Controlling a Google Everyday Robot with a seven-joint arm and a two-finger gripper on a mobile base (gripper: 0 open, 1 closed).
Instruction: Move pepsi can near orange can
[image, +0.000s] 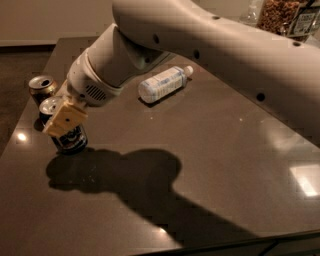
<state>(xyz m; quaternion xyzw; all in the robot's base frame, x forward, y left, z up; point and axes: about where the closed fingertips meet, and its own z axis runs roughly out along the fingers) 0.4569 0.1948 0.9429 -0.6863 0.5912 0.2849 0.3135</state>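
Note:
The pepsi can, dark blue with a silver top, stands upright at the left side of the dark table. My gripper is shut on it from above; one tan finger pad lies across its front, and the other finger is hidden behind the can. The orange can stands upright just behind and to the left of the pepsi can, a small gap apart. I cannot tell whether the pepsi can rests on the table or hangs just above it.
A clear plastic bottle with a pale label lies on its side behind the arm at mid-table. A jar of brown contents stands at the far right corner. The table's left edge is close to both cans.

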